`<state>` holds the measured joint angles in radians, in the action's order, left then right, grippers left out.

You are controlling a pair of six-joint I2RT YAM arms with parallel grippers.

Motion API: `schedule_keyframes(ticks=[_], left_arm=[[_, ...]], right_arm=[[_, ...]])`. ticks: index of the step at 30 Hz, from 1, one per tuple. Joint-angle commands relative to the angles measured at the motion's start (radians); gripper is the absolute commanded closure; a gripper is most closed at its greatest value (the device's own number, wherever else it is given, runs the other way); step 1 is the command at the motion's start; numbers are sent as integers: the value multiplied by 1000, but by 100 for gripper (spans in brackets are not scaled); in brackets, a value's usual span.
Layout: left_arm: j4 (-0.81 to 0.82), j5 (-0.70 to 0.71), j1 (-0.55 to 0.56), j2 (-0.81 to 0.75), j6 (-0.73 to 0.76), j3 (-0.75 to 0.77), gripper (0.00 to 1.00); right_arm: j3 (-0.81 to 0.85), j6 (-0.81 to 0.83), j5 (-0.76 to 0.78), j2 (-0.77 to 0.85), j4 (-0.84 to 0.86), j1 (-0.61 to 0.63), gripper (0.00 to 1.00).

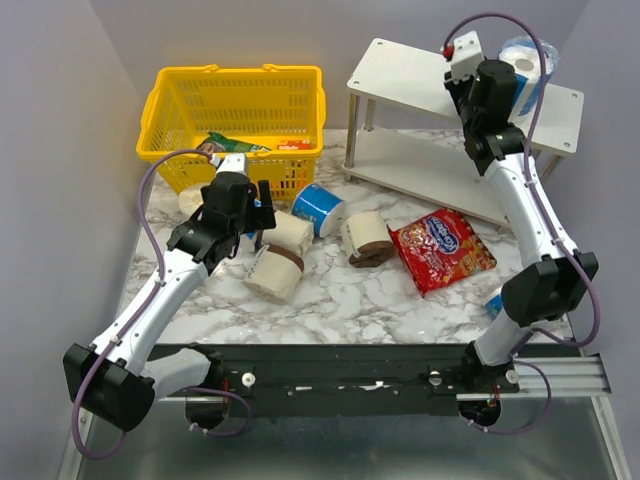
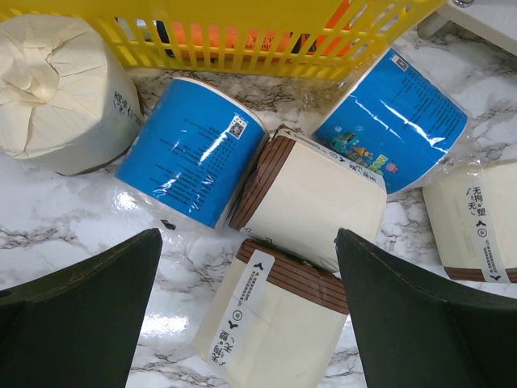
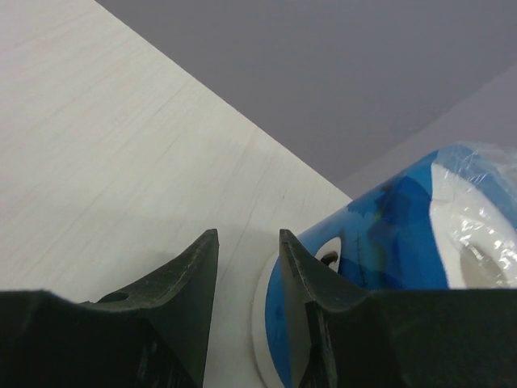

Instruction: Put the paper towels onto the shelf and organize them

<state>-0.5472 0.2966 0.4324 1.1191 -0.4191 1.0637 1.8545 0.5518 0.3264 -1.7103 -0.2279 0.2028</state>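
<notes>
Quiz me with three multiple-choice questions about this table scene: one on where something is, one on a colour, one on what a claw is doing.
1. Where on the shelf is the blue-wrapped roll beside the right claw?
A) top board
B) lower board
C) underneath it

2. The basket is:
A) green
B) yellow
C) black

3. The left claw is:
A) clamped on a roll
B) wide open and empty
C) shut on a bag

Answers:
1 A, the roll rests on the upper white board.
2 B, its plastic lattice is bright yellow.
3 B, its fingers stand far apart above the cream rolls.
</notes>
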Motion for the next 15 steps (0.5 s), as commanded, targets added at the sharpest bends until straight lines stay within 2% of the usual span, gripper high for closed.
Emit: schedule_keyframes(ticks=[1, 5, 10, 15], left_arm=[[15, 13, 3, -18, -3, -2, 1], [18, 9, 3, -15, -4, -1, 1], [18, 7, 3, -13, -6, -4, 1], [18, 9, 3, -12, -4, -4, 1]], right_arm=[[-116, -70, 1, 104, 33, -65, 55], [-228, -104, -32, 182, 47, -83, 55], [-307, -119, 0, 251, 50, -94, 54], [-330, -199, -90, 342, -32, -92, 50]])
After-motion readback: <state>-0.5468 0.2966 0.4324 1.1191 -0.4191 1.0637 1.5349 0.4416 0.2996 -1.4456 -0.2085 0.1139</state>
